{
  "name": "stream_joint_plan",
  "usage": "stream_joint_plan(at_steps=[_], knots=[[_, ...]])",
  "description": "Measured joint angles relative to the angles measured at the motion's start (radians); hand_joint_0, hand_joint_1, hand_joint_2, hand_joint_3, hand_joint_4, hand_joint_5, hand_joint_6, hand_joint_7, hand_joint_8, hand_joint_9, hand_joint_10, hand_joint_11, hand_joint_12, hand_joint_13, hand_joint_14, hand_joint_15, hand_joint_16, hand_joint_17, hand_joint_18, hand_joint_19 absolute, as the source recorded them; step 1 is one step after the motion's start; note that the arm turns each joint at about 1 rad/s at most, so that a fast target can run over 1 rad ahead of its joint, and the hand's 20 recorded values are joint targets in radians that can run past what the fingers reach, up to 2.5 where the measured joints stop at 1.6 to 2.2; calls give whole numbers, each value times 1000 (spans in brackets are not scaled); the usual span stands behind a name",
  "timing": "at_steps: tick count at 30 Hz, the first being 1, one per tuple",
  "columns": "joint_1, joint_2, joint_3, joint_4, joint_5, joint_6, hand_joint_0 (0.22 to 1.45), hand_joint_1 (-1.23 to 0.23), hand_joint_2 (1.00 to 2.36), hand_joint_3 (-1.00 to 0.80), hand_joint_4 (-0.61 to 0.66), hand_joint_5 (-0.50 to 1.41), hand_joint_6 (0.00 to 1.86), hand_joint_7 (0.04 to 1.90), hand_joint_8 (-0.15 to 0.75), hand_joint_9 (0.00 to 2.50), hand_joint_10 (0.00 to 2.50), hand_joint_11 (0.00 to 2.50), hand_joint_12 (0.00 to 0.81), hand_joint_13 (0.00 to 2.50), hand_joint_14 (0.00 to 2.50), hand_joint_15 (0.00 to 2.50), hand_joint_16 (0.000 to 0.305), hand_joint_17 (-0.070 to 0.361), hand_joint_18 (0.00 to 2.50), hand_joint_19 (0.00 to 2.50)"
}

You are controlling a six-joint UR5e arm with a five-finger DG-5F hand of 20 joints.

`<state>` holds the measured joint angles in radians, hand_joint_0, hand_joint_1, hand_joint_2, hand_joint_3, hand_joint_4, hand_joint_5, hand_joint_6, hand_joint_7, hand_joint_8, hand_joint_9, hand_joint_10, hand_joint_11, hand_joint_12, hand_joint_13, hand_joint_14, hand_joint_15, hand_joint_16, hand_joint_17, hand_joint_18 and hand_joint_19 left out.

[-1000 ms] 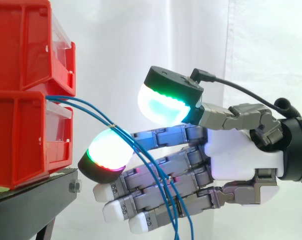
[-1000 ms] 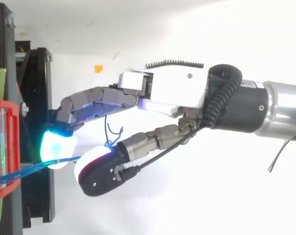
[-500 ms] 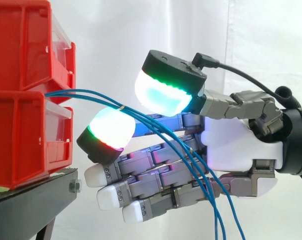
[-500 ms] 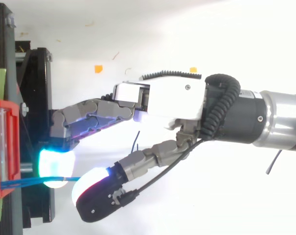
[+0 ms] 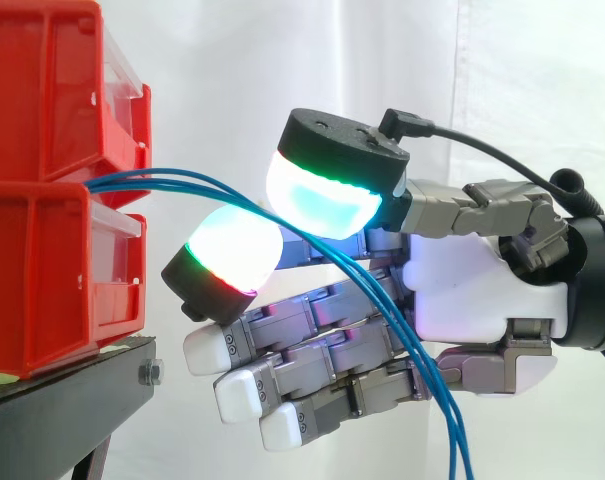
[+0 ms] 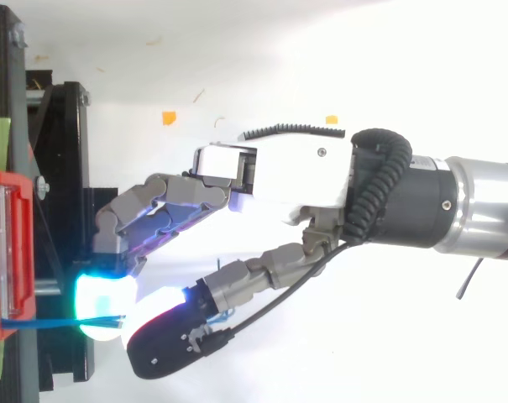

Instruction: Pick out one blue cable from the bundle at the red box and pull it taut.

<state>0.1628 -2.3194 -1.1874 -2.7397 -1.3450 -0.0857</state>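
Between the big cyan-glowing thumb pad (image 5: 322, 200) and the white-and-green glowing pad (image 5: 230, 258) of one curled finger, the thin blue cables (image 5: 182, 176) pass through the grey-and-white robot hand (image 5: 472, 300). Those two pads are closed toward each other on the strands, which reads as a pinch. The other grey fingers (image 5: 312, 365) lie fairly straight below and hold nothing. Whether one strand or several is caught, I cannot tell.

The cables come out of the slot between the two stacked red plastic bins (image 5: 42, 280) on the black stand (image 5: 62, 400). They arch gently across the open gap to the pads, then drop over the fingers and hang off the bottom of the side view. From above, the cables (image 6: 44, 321) run straight from the bin front into the pads.

So the long axis lies bin-to-hand, with the bins directly ahead of the fingertips. A taut line would call for a draw straight back along that axis, away from the bins. The arch suggests the span is not yet taut.

No legible writing shows on the bins' clear label holders (image 5: 122, 60), nor on the hand.
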Motion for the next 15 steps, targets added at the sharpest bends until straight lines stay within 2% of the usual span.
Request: stream_joint_plan(at_steps=[9, 11, 15], knots=[[-4, 0, 0, 0, -7, 21, 590, -650, 1012, -116, 172, -156, 854, 680, 283, 799, 14, 452, 368, 774, 17, 479, 49, 109, 557, 528], [-6, 0, 0, 0, -14, 25, 575, -667, 1016, -225, 141, -161, 845, 719, 253, 782, 17, 462, 334, 748, 19, 502, 42, 94, 506, 572], [-12, 0, 0, 0, -37, 37, 539, -649, 1005, -424, 154, -157, 837, 705, 261, 795, 18, 461, 341, 757, 18, 497, 43, 97, 519, 562]])
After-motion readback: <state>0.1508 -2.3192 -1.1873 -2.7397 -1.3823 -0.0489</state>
